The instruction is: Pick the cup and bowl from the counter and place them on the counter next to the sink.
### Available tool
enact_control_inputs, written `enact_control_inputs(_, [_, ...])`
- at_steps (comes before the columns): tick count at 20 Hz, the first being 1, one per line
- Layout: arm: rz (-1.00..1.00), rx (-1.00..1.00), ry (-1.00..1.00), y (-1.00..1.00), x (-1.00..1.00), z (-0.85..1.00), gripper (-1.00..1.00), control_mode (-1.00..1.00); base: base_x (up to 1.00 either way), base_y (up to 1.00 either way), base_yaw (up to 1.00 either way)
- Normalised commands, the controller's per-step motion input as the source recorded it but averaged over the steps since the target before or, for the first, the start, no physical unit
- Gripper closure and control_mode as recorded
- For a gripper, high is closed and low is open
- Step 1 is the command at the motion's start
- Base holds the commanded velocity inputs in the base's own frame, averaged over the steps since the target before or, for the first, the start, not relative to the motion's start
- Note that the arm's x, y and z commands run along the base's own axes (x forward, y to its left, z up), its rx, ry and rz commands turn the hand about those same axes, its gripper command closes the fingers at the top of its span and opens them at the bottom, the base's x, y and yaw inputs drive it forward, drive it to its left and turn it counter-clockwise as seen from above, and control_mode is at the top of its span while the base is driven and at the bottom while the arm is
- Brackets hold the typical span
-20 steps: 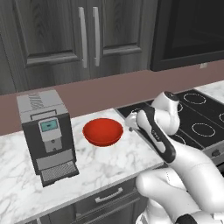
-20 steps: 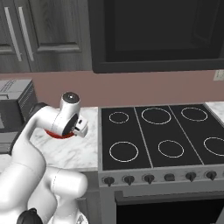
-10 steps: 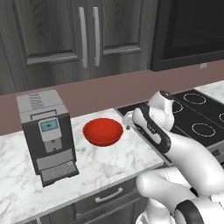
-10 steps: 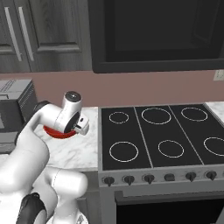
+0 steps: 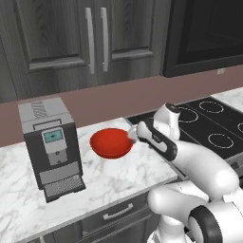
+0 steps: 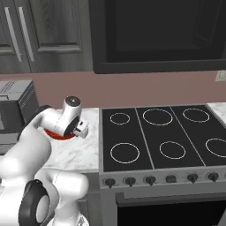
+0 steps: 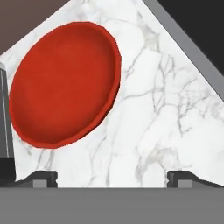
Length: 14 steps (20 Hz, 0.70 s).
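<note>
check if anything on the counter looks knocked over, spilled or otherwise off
Nothing stands out. The red bowl sits upright on the marble counter, looks empty, with no spill around it. The coffee machine stands square beside it. The open tool hovers near the bowl, holding nothing.

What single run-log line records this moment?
open jaws above marble | gripper empty | glossy red round bowl untouched on white marble counter

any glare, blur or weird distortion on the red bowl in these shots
Left base view: the bowl is sharp, evenly lit, with a soft sheen inside and a faint shadow on the counter. Hand view: the bowl looks stretched into a tilted oval, edges slightly soft, no hard glare. Right base view: the arm hides most of the bowl, leaving a red sliver.
</note>
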Motion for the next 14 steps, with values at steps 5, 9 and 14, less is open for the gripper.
enact_control_inputs(5, [0.0,0.0,0.0,0.09,0.28,-0.08,-1.0,-1.0,0.0,0.0,0.0])
enact_control_inputs(9, [0.0,0.0,0.0,0.06,0.33,0.0,-1.0,-1.0,0.0,0.0,0.0])
enact_control_inputs(14, [0.0,0.0,0.0,0.05,0.28,-0.02,-1.0,-1.0,0.0,0.0,0.0])
